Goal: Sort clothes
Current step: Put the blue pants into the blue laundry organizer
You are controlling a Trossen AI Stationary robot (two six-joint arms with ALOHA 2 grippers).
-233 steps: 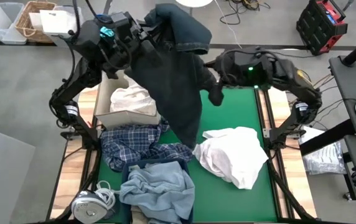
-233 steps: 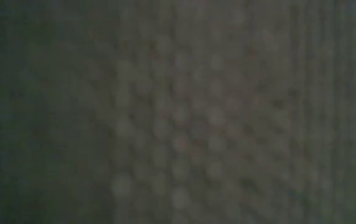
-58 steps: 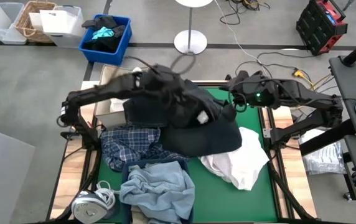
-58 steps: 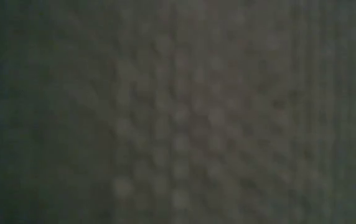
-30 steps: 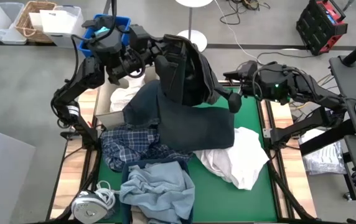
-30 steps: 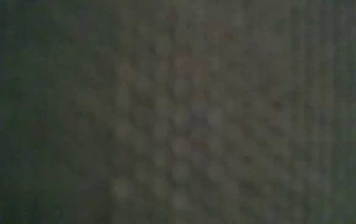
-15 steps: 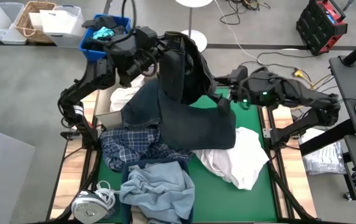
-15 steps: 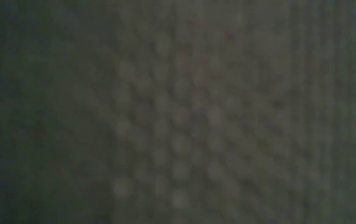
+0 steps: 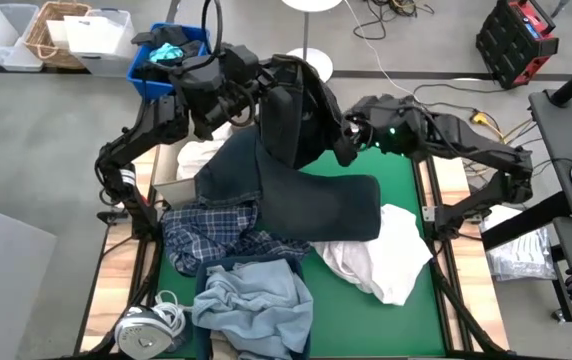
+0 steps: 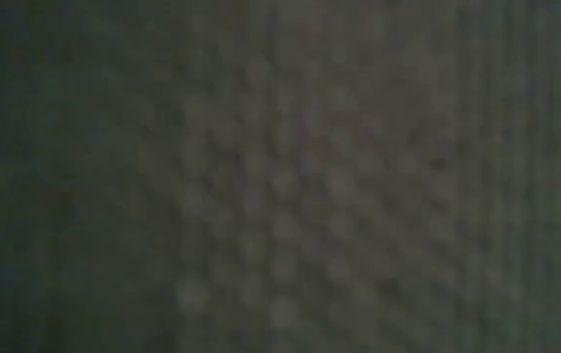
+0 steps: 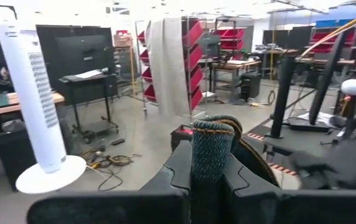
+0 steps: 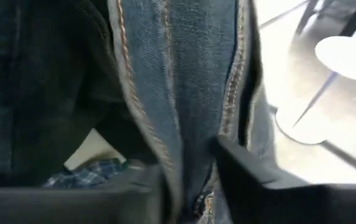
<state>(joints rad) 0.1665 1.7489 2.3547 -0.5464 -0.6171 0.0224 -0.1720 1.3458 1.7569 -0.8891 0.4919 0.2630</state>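
Dark denim jeans [image 9: 301, 150] are the piece in hand: lifted at the far middle of the table, upper part bunched high, lower part draped flat over the green mat [image 9: 396, 180]. Left gripper [image 9: 256, 95] is clamped on a folded edge of the jeans, seen pinched between its fingers [image 11: 181, 165] in the left wrist view. Right gripper [image 9: 351, 135] is pressed into the jeans from the other side; right wrist view shows seamed denim running between its fingers [image 12: 246, 171], so it looks closed on the fabric too.

Around it, left side: white shirt [image 9: 201, 158] sits in a cardboard box [image 9: 171, 185], partly under the jeans. That reads as 1 item already sorted. Plaid shirt [image 9: 211, 235] lies just near of the box, touching the jeans' edge. Light blue piece [image 9: 256, 305] is heaped at the near edge in a blue bin [image 9: 206, 275]. Second white garment [image 9: 376, 250] lies crumpled on the mat, right of centre, its far edge under the jeans.

Off the table, a blue crate [image 9: 181, 50] on the floor holds a black-teal bundle [image 9: 166, 50].

Low view is blocked, nothing readable.

Progress: early to mid. Jeans are not yet placed; plaid shirt and the loose white garment look unsorted. Which pile the jeans belong to cannot be told.
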